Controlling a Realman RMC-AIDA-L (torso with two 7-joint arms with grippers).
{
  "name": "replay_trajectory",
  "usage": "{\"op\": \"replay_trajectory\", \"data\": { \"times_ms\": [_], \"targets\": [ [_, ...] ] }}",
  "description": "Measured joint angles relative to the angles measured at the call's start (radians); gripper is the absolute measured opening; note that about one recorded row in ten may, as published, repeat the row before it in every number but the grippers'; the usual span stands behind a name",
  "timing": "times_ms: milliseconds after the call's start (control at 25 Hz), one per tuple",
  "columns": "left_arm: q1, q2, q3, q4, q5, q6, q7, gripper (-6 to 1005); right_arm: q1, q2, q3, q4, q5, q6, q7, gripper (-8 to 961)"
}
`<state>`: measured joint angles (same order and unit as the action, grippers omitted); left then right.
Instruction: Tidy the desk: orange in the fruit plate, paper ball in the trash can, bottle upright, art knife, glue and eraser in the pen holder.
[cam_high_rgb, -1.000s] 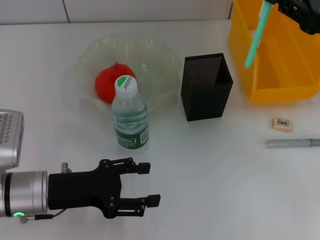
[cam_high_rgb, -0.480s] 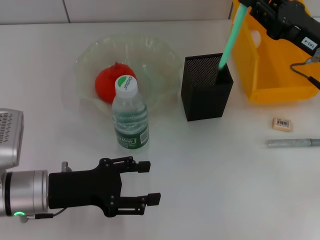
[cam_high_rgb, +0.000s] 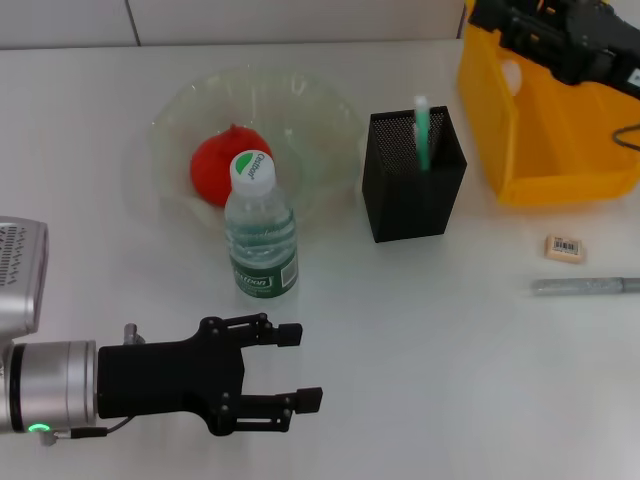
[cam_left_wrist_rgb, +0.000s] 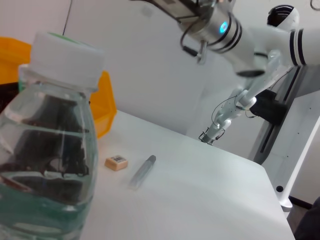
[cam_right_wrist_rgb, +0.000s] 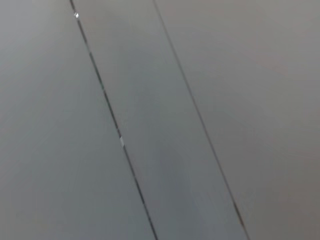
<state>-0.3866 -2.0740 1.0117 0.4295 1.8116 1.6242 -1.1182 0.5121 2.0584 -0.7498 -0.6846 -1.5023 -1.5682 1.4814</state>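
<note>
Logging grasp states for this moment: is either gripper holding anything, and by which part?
Nothing is held. The left gripper is open over bare table; the translucent green glue stick stands in the black mesh pen holder.

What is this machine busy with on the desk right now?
It is tidying up. The glue stands in the pen holder, and the right hand hangs over the trash can. The orange lies in the fruit plate and the bottle is upright. The eraser and art knife lie on the desk. The left hand waits open near the front.
</note>
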Motion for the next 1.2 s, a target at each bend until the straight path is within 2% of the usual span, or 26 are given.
{"op": "replay_trajectory", "data": {
  "times_ms": [40,80,120,200,240,280,320,400,440,520,600,640,680,720,760,800,840,1200],
  "targets": [
    [0.0,0.0,0.0,0.0,0.0,0.002,0.0,797,-0.008,-0.022,-0.009,-0.175,-0.106,-0.07,0.176,551],
    [0.0,0.0,0.0,0.0,0.0,0.002,0.0,797,-0.008,-0.022,-0.009,-0.175,-0.106,-0.07,0.176,551],
    [0.0,0.0,-0.001,0.0,0.0,0.005,0.0,797,-0.007,-0.035,-0.011,-0.253,-0.157,-0.111,0.251,551],
    [0.0,0.0,0.0,0.0,0.0,0.006,0.0,797,0.005,-0.066,-0.01,-0.411,-0.268,-0.23,0.407,552],
    [0.0,0.0,0.0,0.0,0.0,0.006,0.0,797,0.029,-0.094,-0.01,-0.555,-0.383,-0.365,0.539,552],
    [-0.001,0.0,-0.001,0.0,0.0,0.006,0.0,797,0.029,-0.094,-0.01,-0.555,-0.383,-0.365,0.539,552],
    [-0.002,0.0,-0.002,0.0,0.0,0.006,0.0,797,0.043,-0.104,-0.01,-0.624,-0.437,-0.42,0.583,552],
    [-0.003,0.0,-0.003,0.0,0.0,0.006,0.0,797,0.063,-0.109,-0.014,-0.736,-0.547,-0.504,0.642,551],
    [-0.006,0.0,-0.006,0.0,-0.001,0.005,0.0,797,0.076,-0.107,-0.044,-0.836,-0.667,-0.544,0.697,551],
    [-0.008,0.0,-0.006,0.0,-0.001,0.004,-0.001,797,0.08,-0.105,-0.062,-0.871,-0.719,-0.551,0.723,551],
    [-0.011,0.0,-0.006,0.0,-0.001,0.002,-0.005,797,0.083,-0.088,-0.101,-0.912,-0.835,-0.523,0.803,552],
    [-0.013,0.0,-0.006,0.0,-0.001,0.001,-0.006,797,0.084,-0.058,-0.115,-0.923,-0.943,-0.474,0.887,552],
    [-0.013,0.0,-0.006,0.0,-0.001,0.001,-0.006,797,0.083,-0.042,-0.118,-0.924,-0.99,-0.453,0.915,552],
    [-0.013,0.0,-0.007,0.0,-0.001,0.001,-0.006,797,0.083,-0.042,-0.118,-0.924,-0.99,-0.453,0.915,552],
    [-0.013,0.0,-0.007,0.0,-0.001,0.001,-0.006,797,0.078,-0.015,-0.118,-0.924,-1.047,-0.433,0.933,552],
    [-0.013,0.0,-0.008,0.0,-0.002,0.001,-0.007,797,0.074,-0.001,-0.119,-0.922,-1.082,-0.418,0.935,553],
    [-0.014,0.0,-0.008,0.0,-0.003,0.0,-0.006,797,0.06,0.024,-0.127,-0.903,-1.158,-0.377,0.949,553],
    [-0.025,0.002,-0.002,0.0,-0.003,-0.003,-0.005,797,0.037,0.022,-0.158,-0.742,-1.228,-0.169,1.111,554]
  ]
}}
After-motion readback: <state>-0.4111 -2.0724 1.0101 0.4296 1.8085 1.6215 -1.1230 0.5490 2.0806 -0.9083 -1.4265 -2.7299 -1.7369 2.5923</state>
